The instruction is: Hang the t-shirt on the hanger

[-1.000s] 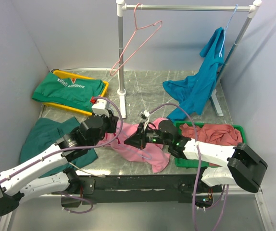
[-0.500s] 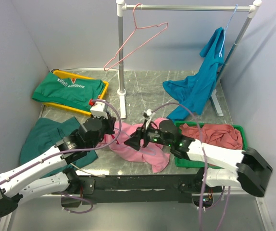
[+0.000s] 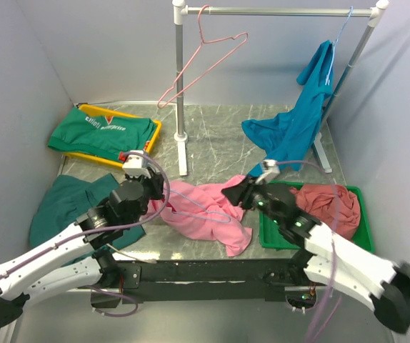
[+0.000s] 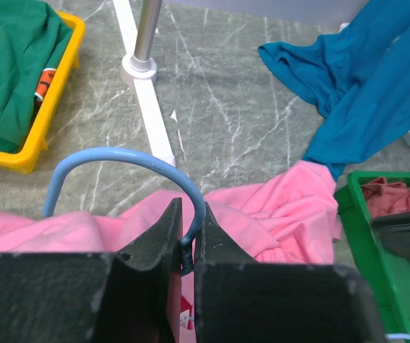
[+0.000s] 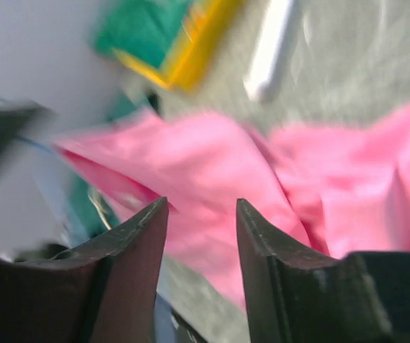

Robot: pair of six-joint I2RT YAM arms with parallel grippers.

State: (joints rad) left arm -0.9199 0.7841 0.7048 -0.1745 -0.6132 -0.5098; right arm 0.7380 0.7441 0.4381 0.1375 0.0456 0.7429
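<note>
T-shirt (image 3: pixel 201 214) lies crumpled, bright bubblegum pink.

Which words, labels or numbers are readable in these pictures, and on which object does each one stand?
White print on the green shirt in the yellow tray: blurred, not readable.
Small white mark on the teal shirt: too small to read.
I see no other text.
</note>
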